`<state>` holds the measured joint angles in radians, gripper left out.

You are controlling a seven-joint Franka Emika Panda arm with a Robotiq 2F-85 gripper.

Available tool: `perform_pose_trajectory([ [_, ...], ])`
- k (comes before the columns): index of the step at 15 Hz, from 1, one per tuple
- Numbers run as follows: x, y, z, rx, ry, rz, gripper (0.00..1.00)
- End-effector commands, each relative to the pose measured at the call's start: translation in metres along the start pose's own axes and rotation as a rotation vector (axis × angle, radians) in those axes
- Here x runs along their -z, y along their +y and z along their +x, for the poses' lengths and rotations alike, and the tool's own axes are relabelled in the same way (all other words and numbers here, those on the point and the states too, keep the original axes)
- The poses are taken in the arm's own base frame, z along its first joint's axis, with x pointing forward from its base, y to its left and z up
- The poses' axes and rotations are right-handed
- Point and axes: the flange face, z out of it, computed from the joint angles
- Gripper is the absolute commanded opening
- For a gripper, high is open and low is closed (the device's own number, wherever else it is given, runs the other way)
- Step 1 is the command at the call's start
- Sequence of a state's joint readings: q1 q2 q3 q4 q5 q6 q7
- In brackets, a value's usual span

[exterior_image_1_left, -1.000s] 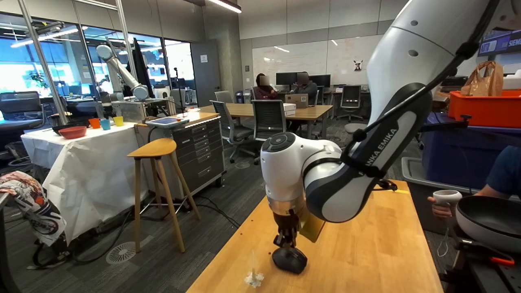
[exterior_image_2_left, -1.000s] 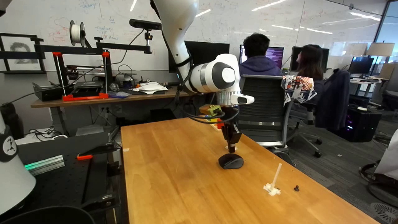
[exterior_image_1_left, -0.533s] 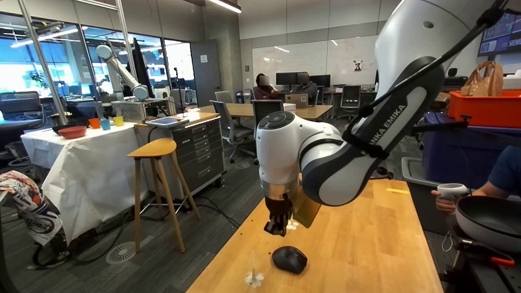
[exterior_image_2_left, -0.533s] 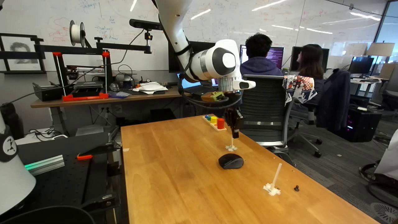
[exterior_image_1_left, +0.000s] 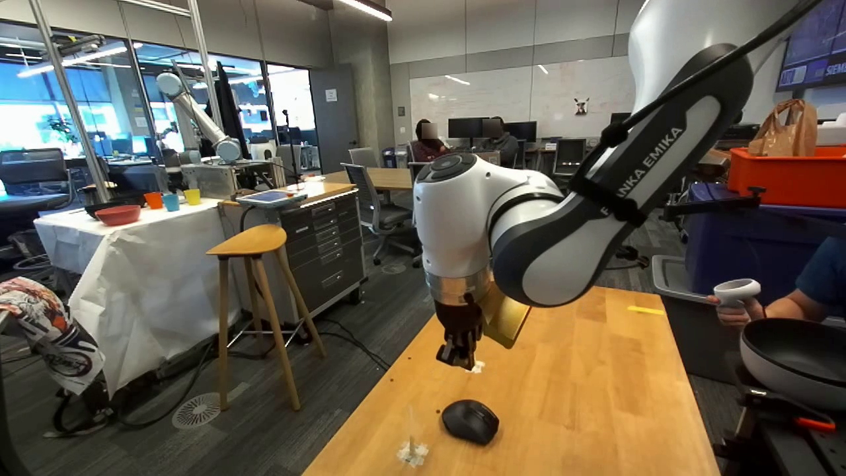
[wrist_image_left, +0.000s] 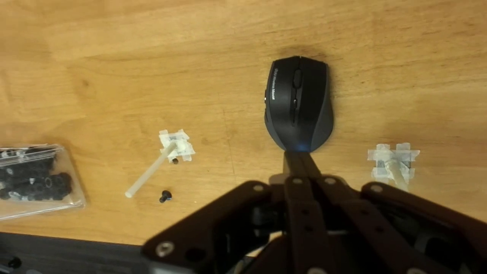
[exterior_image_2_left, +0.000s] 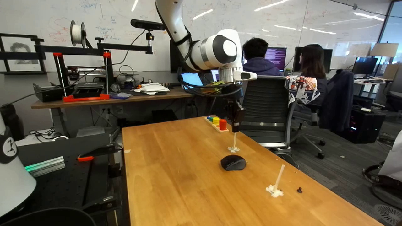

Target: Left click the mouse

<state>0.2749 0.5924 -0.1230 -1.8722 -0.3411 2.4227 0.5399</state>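
Observation:
The black rounded mouse (exterior_image_1_left: 470, 422) sits on the wooden table in both exterior views (exterior_image_2_left: 233, 162). In the wrist view the mouse (wrist_image_left: 298, 95) lies with its two buttons and wheel at the top and a small blue glow at its rear. My gripper (exterior_image_1_left: 465, 363) is above the table, apart from the mouse and higher than it, pointing down; it also shows in an exterior view (exterior_image_2_left: 235, 130). In the wrist view the gripper's (wrist_image_left: 298, 153) two fingertips are together with nothing between them, and they overlap the rear edge of the mouse.
Thin pale sticks are taped upright to the table (exterior_image_2_left: 176, 150), one near the mouse (exterior_image_2_left: 278, 179) and one behind it (exterior_image_2_left: 234, 141). A small black screw (wrist_image_left: 166, 196) and a clear pack of black parts (wrist_image_left: 36, 179) lie near the edge. A coloured peg toy (exterior_image_2_left: 216, 123) stands at the far end.
A second ago the closed fingertips were at the top of the mouse. The gripper has since lifted up and away from it. The mouse looks unmoved.

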Motion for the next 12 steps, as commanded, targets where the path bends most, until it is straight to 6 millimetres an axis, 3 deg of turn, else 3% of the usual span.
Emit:
perform_pose_trajectory([
  [1,0.026,0.015,-0.015,0.013,-0.041,0.013,0.03],
  [6,0.042,0.025,-0.021,0.009,-0.042,0.03,0.02],
  [12,0.034,0.026,-0.025,0.006,-0.026,0.026,0.03],
])
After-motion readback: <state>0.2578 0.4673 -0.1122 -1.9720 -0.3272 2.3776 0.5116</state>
